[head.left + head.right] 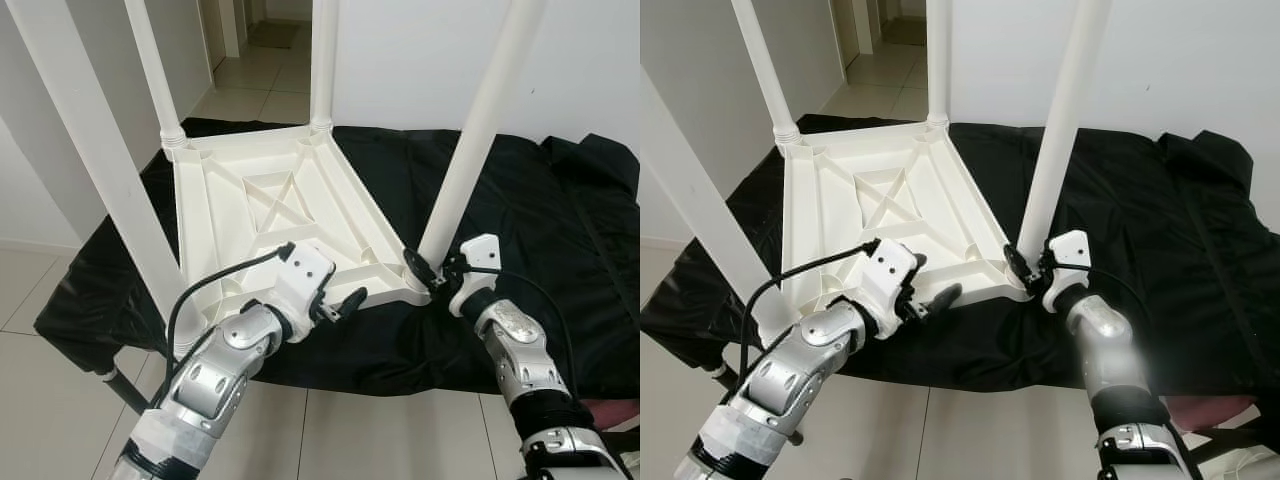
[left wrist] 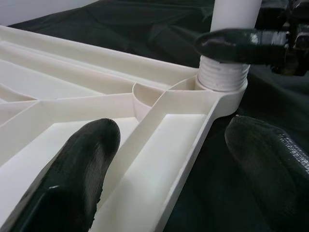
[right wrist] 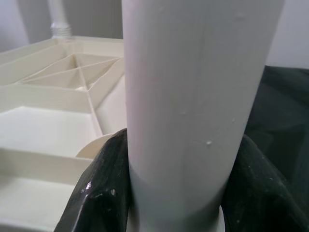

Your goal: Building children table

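Note:
A white plastic children's table (image 1: 262, 212) lies upside down on a black cloth, with all its legs pointing up. My right gripper (image 1: 428, 268) is shut around the base of the near right leg (image 1: 478, 135), just above its threaded socket (image 2: 222, 77). In the right wrist view the leg (image 3: 193, 96) stands between both black fingers (image 3: 99, 193). My left gripper (image 1: 338, 302) is open at the table's near edge. Its fingers (image 2: 72, 179) straddle the rim (image 2: 186, 159), one over the ribbed underside and one over the cloth.
The black cloth (image 1: 530, 230) covers a low surface that ends close to me above the tiled floor (image 1: 330, 430). The near left leg (image 1: 100, 170) rises beside my left arm. A white wall and an open doorway (image 1: 270, 40) lie beyond.

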`<state>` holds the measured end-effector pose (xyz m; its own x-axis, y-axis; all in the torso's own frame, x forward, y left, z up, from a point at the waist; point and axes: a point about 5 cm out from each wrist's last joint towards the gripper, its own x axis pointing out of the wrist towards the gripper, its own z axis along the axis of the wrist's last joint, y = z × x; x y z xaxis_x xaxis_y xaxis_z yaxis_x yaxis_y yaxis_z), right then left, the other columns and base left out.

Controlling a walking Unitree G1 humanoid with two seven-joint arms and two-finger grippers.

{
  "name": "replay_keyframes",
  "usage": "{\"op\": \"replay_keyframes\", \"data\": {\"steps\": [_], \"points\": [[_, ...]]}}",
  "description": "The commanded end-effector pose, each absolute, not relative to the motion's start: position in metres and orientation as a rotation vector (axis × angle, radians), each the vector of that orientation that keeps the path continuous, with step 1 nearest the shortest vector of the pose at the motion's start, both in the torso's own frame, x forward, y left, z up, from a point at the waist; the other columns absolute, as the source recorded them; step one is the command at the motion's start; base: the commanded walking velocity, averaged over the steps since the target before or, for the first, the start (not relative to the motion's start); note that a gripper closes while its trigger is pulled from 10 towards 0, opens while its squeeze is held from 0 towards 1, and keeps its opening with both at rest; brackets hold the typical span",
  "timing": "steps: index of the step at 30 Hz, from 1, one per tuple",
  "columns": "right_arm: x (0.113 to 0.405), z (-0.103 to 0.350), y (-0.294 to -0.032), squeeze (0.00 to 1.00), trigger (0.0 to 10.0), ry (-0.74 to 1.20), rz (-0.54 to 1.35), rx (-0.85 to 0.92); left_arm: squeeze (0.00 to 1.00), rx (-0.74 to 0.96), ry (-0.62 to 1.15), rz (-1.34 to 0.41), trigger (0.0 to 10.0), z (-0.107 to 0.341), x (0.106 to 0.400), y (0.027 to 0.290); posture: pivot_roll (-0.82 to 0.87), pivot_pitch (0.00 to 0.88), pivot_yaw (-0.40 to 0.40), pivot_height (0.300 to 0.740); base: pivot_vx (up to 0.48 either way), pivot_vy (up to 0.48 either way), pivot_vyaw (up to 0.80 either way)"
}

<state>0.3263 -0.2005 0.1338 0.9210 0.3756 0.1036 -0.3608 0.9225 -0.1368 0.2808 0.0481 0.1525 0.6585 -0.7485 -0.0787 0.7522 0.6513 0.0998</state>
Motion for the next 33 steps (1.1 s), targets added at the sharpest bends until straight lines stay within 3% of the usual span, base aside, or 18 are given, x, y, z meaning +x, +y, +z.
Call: {"op": "replay_keyframes", "data": {"steps": [1,11,24,33], "points": [[0.327,0.140,-0.206,0.00,10.0,-0.147,0.319,-0.065,0.00,0.139,0.047,-0.960,10.0,0.153,0.279,0.045,-0.03,0.000,0.020,0.740,0.000,0.000,0.00],[0.323,0.140,-0.194,0.00,10.0,-0.147,0.184,-0.067,0.00,0.175,0.022,-0.896,10.0,0.154,0.283,0.048,-0.03,0.000,0.011,0.740,0.000,0.000,0.00],[0.309,0.123,-0.150,0.00,10.0,-0.070,-0.254,0.079,0.00,0.181,0.014,-0.902,10.0,0.153,0.284,0.047,-0.02,0.000,0.011,0.740,0.000,0.000,0.00],[0.307,0.126,-0.134,0.00,10.0,-0.075,-0.210,0.098,0.00,0.186,0.006,-0.900,10.0,0.155,0.285,0.047,-0.02,0.000,0.009,0.740,0.000,0.000,0.00]]}}
